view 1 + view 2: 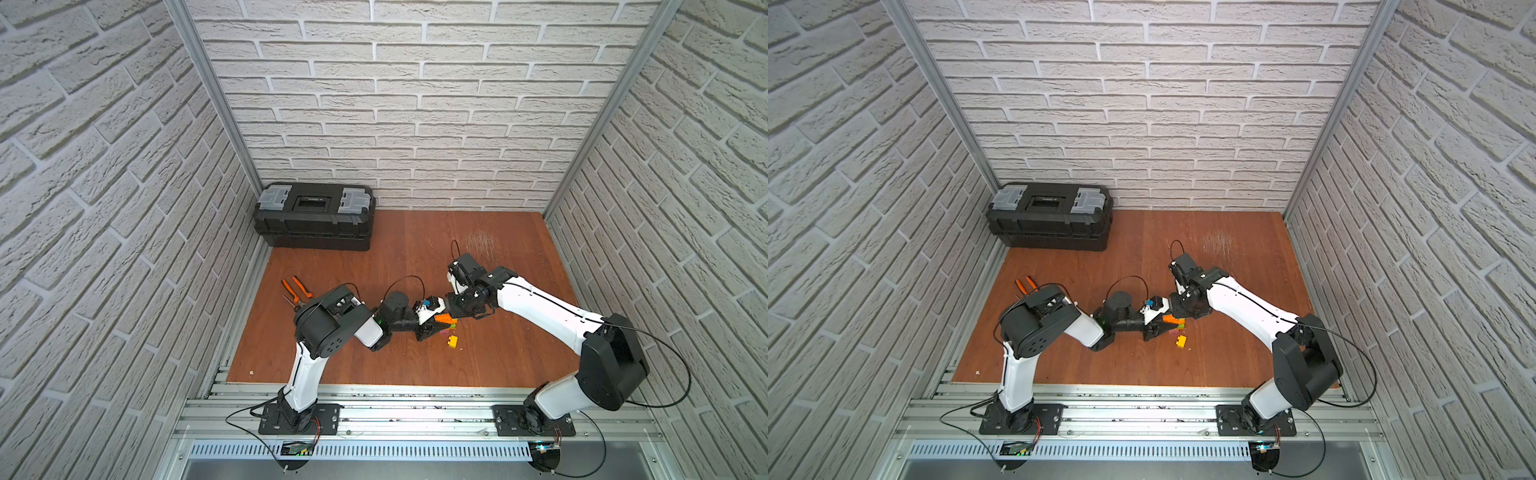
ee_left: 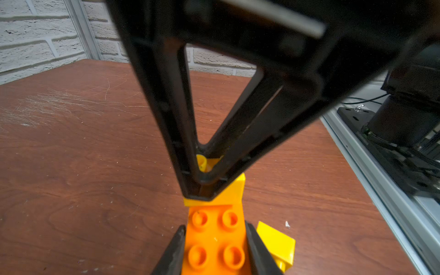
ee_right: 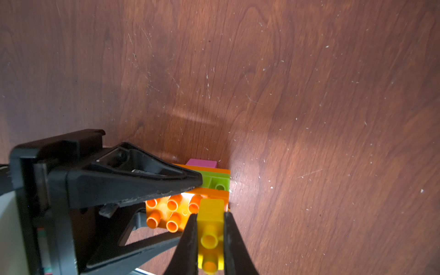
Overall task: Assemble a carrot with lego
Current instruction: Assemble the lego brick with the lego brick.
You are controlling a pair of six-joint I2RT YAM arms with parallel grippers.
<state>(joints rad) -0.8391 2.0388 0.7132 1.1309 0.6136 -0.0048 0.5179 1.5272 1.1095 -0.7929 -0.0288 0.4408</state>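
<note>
Carrot (image 3: 173,209), glossy studded orange-lime-pink bricks, clamped in left end effector (image 2: 215,238); right end effector (image 3: 209,215) pinches 1 yellow brick (image 3: 210,240); scratched wood-grain table (image 1: 415,249).

left pincer (image 1: 435,328) and right pincer (image 1: 450,311) at the carrot (image 1: 445,319)

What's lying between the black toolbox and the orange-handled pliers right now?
Nothing: only bare wooden table between the toolbox and the pliers, seen in both top views.

No legible text, label or number anywhere.
</note>
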